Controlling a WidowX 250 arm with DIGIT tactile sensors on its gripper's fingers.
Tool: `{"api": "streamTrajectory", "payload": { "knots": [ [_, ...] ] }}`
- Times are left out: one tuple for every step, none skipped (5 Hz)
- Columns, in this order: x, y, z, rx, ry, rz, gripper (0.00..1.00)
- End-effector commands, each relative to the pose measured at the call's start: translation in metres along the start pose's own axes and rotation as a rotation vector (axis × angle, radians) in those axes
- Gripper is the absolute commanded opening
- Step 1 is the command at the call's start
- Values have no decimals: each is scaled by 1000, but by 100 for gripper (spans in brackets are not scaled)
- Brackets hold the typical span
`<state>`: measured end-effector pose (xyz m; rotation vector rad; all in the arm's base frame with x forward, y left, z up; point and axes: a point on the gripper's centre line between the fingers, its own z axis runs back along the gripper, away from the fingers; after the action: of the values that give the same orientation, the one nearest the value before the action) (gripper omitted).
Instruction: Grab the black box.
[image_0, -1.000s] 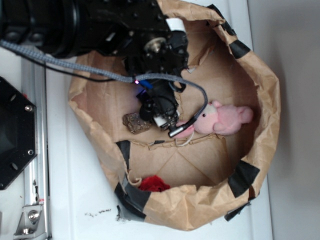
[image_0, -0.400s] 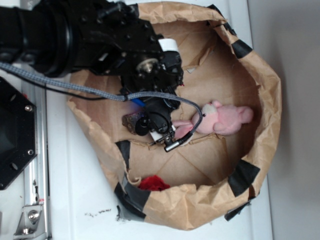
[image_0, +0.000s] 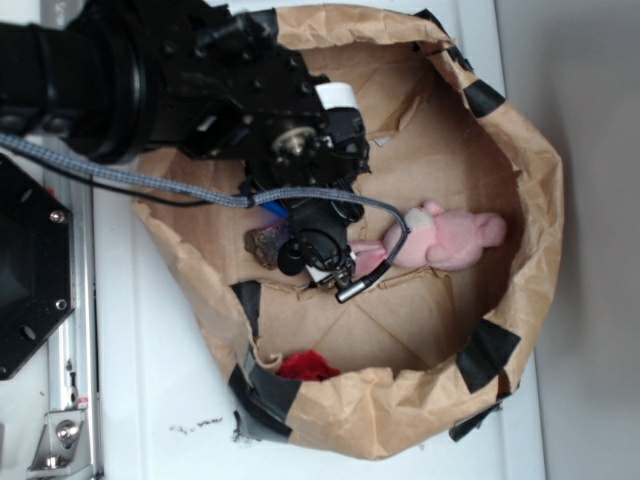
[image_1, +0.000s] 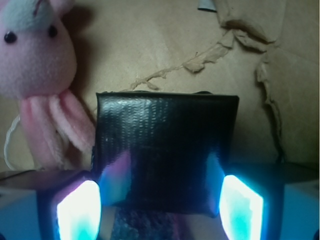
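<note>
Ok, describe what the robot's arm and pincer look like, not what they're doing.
The arm is matte black, made of bulky rounded segments with a round silver fitting showing near the wrist. A grey braided cable runs along it and loops toward the pincer. A white patch sits near the wrist. In the wrist view the pincer's fingertips glow pale cyan-white.

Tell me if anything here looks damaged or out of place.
The brown paper lining under the black box is torn, with ragged curled edges showing in the wrist view. The paper enclosure's wall is crumpled and patched with black tape. The pink plush bunny lies on its side.
</note>
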<state>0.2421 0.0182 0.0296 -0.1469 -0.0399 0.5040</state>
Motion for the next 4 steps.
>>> {"api": "streamTrajectory", "payload": {
  "knots": [
    [13, -3, 13, -23, -39, -8, 0],
    [13, -2, 15, -25, -38, -3, 0],
    [14, -3, 34, -47, -52, 13, 0],
    [24, -7, 72, -65, -64, 58, 0]
  ]
}}
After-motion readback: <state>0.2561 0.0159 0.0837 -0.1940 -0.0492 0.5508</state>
